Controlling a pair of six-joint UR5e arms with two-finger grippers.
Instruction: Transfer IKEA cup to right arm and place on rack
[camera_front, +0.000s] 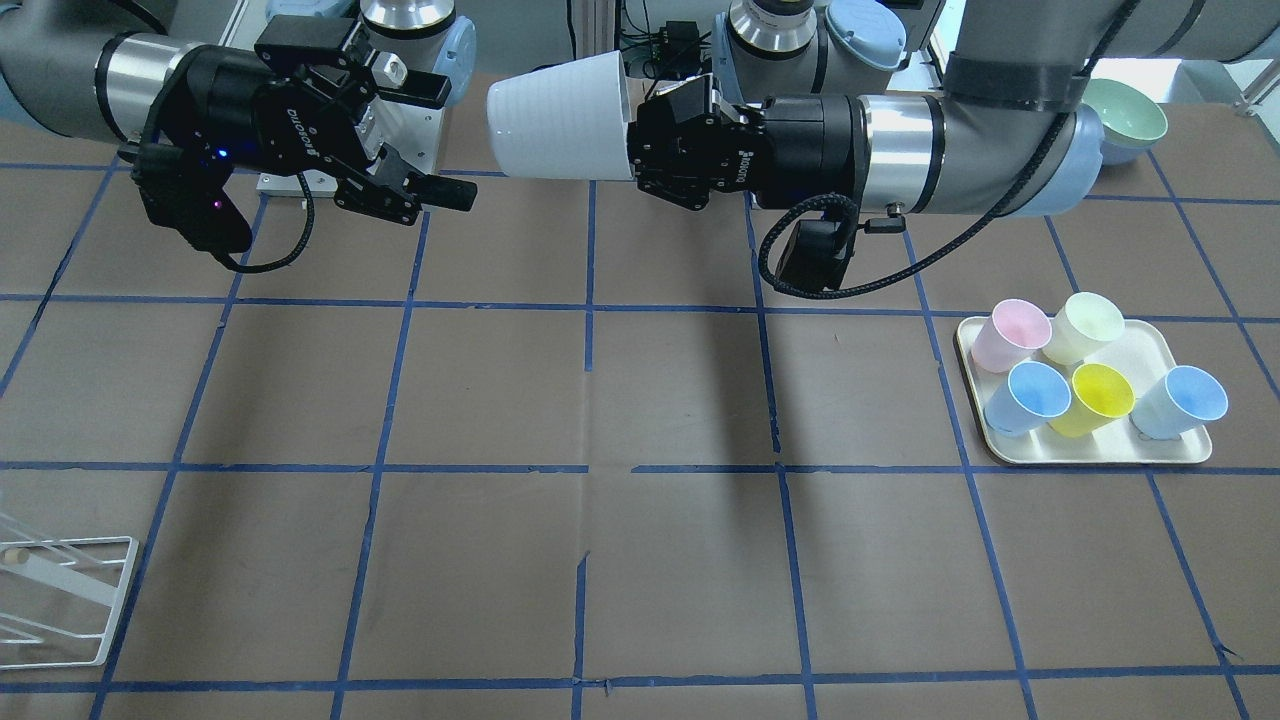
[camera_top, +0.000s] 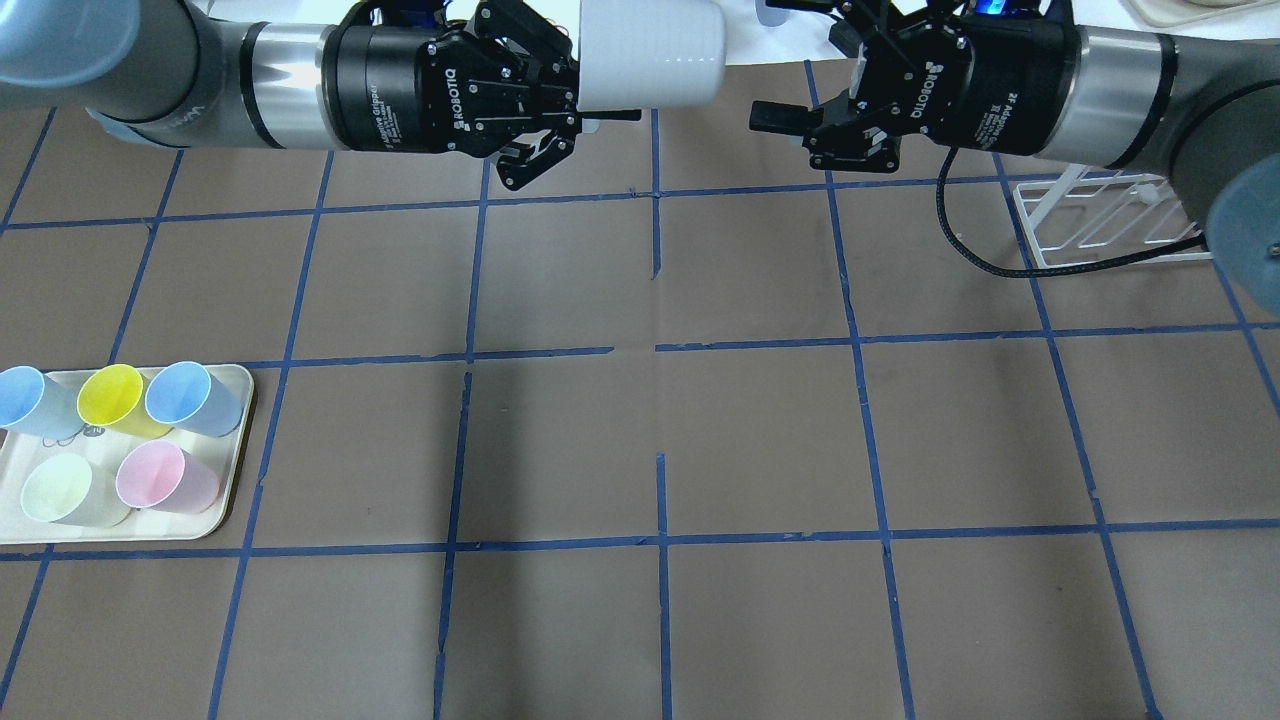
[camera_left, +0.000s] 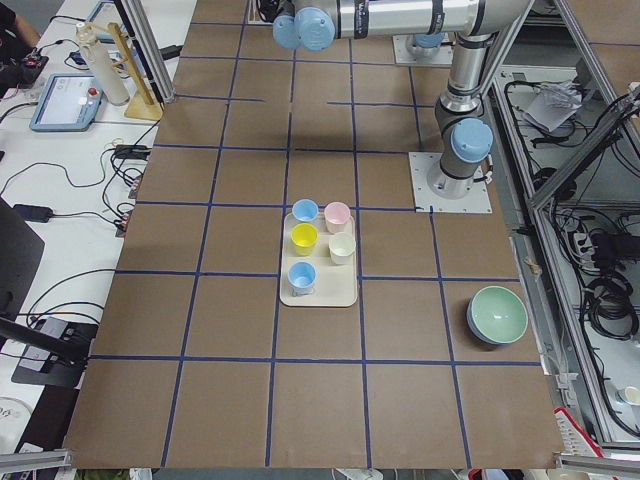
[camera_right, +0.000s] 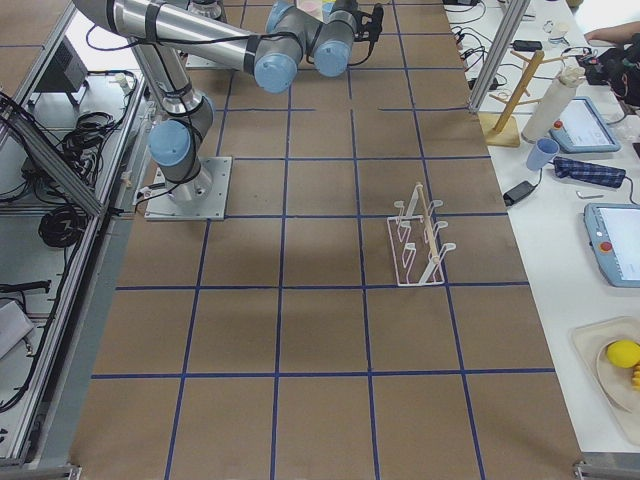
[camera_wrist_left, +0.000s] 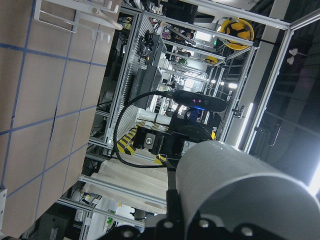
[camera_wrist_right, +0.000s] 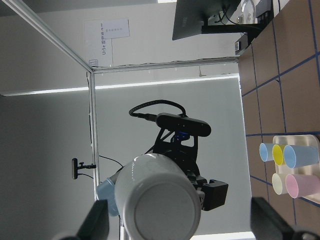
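Left fingers (camera_top: 600, 115) clamp the IKEA cup (camera_front: 560, 118), right fingers (camera_front: 445, 192) spread apart just beyond its base: handover step, so I should advance and grip.

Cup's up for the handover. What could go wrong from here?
The IKEA cup hangs sideways in mid-air, held only at its rim by the left gripper; a nudge could tip it loose. The open right gripper has little spare width around the cup's base, so one of its fingers may hit it.
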